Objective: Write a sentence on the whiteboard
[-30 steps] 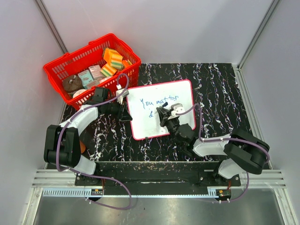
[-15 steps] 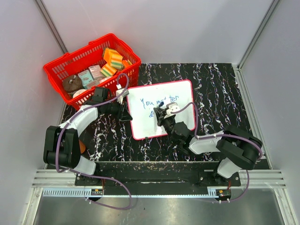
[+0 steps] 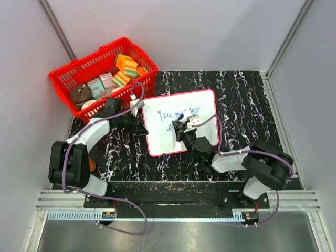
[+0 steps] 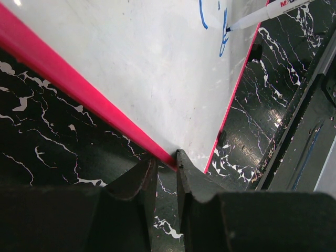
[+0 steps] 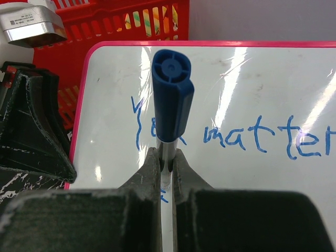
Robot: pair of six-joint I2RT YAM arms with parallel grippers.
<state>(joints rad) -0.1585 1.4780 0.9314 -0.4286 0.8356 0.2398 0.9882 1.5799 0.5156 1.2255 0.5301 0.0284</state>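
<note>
The whiteboard [image 3: 157, 140], white with a thin red frame, lies on the black marbled table. The sentence [image 3: 178, 112] reads "You matter" in blue, with a short blue mark started below it. My left gripper [image 3: 140, 126] is shut on the board's left red edge, one finger on each side of it in the left wrist view [image 4: 167, 163]. My right gripper [image 3: 181, 129] is shut on a blue-capped marker [image 5: 171, 100]. The marker tip [image 4: 231, 28] touches the board at the second line. The words "matter" [image 5: 257, 139] show in the right wrist view.
A red basket [image 3: 63, 79] with sponges and small boxes stands at the back left, close to the board's left corner. It also shows in the right wrist view [image 5: 115, 21]. Grey walls close in the table at both sides and behind.
My right gripper has moved a little to the left with the marker, over the start of the second line. The left gripper and the board have not moved.
</note>
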